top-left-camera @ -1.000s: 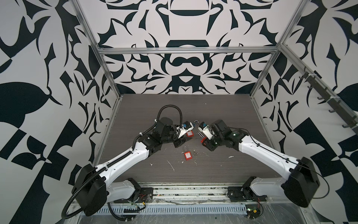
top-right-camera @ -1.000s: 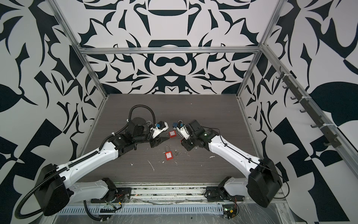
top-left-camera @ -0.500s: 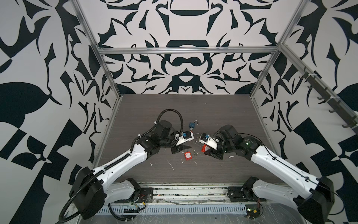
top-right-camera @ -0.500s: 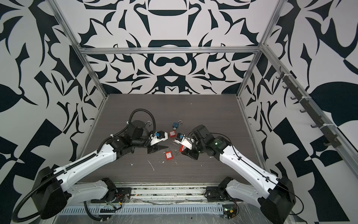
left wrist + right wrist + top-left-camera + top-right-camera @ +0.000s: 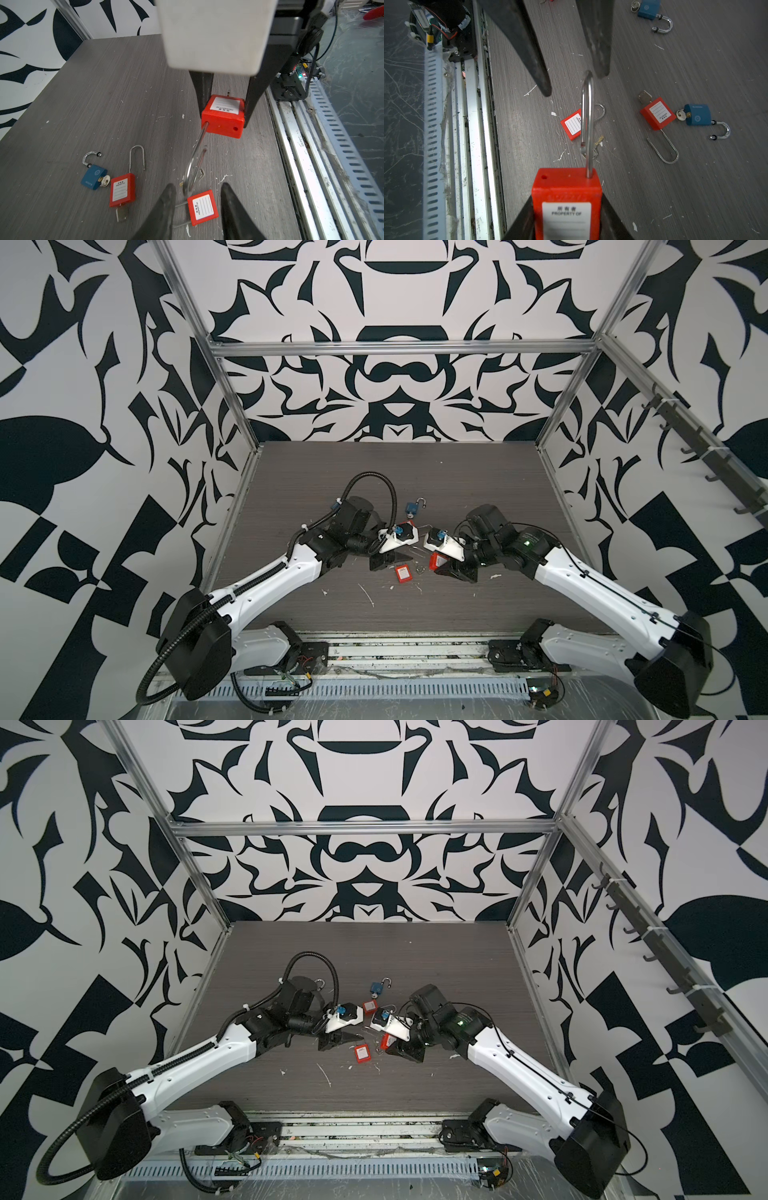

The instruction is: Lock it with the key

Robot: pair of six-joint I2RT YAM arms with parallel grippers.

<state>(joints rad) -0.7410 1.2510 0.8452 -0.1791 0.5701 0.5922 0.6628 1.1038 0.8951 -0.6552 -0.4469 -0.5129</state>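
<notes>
Right fingers (image 5: 202, 87) raised, clamping red padlock (image 5: 223, 118), mostly hidden overhead; left fingers (image 5: 164, 207) parted.

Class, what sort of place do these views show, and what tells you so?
Probably a robotics test cell: two white robot arms mounted at a grey tabletop's edge, patterned walls on an aluminium frame, and padlocks as practice pieces, one red padlock in the right pincer.

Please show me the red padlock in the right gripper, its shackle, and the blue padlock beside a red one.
red padlock (image 5: 566, 189): right wrist view, red body above label.
shackle (image 5: 589, 124): right wrist view, straight steel leg.
blue padlock (image 5: 697, 115): right wrist view, middle of body.
</notes>
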